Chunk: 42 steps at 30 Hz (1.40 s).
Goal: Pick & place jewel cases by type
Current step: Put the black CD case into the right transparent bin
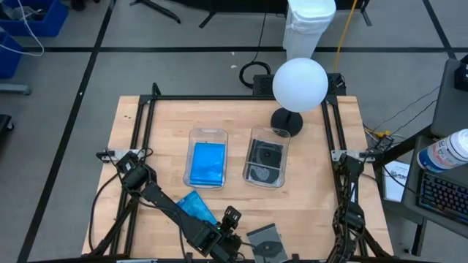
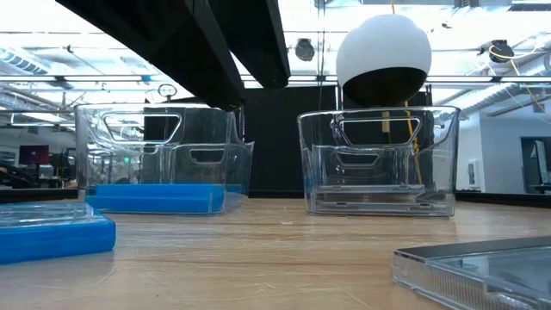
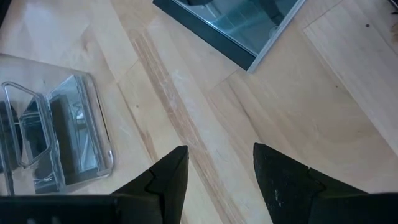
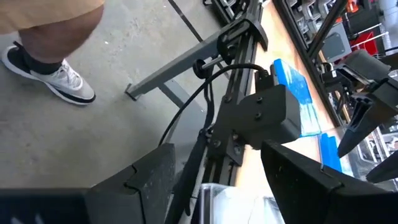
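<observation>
The step in hand seems to be the pick of the grey case point(image 1: 265, 242), which lies flat at the near edge of the table point(image 1: 322, 175), just beside the left gripper point(image 1: 232, 223). To do it well, I think the gripper should first come over one edge of the case, turn so that its jaws stand square to that edge, and go down slowly, because such a thin flat case gives very little to hold and can slide away on the smooth wood. After the pick, the case should go to the right bin point(image 1: 266, 156), where a disc case already lies; the left bin point(image 1: 207, 155) has a blue case inside. One more blue case point(image 1: 194, 207) lies on the table beside the left arm, partly under it, and waits for its turn. The left gripper is open, with a clear gap between its two fingers point(image 3: 166, 180); they hold nothing and hang over bare wood, with the corner of the grey case ahead. The right gripper point(image 4: 214, 180) is moving at the right side of the table, past its edge, also open and empty.
</observation>
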Each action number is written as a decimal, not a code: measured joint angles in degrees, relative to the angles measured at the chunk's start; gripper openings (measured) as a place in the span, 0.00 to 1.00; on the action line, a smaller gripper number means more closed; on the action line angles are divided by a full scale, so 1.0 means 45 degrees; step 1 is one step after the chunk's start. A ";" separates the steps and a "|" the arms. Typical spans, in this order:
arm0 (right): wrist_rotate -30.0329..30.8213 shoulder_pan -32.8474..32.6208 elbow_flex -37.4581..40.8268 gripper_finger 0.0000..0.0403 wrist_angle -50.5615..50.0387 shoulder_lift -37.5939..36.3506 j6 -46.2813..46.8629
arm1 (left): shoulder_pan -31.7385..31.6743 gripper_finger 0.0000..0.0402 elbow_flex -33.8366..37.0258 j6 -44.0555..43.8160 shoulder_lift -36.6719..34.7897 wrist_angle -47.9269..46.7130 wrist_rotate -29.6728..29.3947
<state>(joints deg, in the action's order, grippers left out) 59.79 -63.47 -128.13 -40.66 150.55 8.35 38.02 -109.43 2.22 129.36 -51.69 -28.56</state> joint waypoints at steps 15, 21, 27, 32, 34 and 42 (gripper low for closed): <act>0.0431 0.0248 0.1209 0.57 -0.0067 0.0042 -0.0139 | 0.0000 0.46 0.0005 0.0049 0.0000 0.0001 0.0000; 0.1064 0.0389 0.1517 0.56 -0.0066 0.0042 -0.0069 | -0.0015 0.46 0.0005 0.0053 0.0000 0.0001 0.0000; 0.0743 0.0424 0.2106 0.52 -0.0069 0.0042 0.0509 | -0.0015 0.46 0.0005 0.0053 0.0000 0.0001 0.0005; 0.0651 0.0400 0.2483 0.49 0.0003 0.0011 0.1371 | -0.0015 0.46 0.0005 0.0044 0.0000 0.0008 0.0010; 0.0635 0.0400 0.2542 0.47 0.0019 0.0000 0.1582 | -0.0015 0.46 0.0005 0.0039 0.0000 0.0016 0.0010; 0.0622 0.0410 0.2573 0.32 0.0843 -0.0011 0.1486 | -0.0015 0.46 0.0005 0.0034 0.0000 0.0021 0.0008</act>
<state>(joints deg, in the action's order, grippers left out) 62.59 -61.62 -116.55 -36.87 150.50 15.03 37.95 -109.40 2.37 129.36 -51.59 -28.52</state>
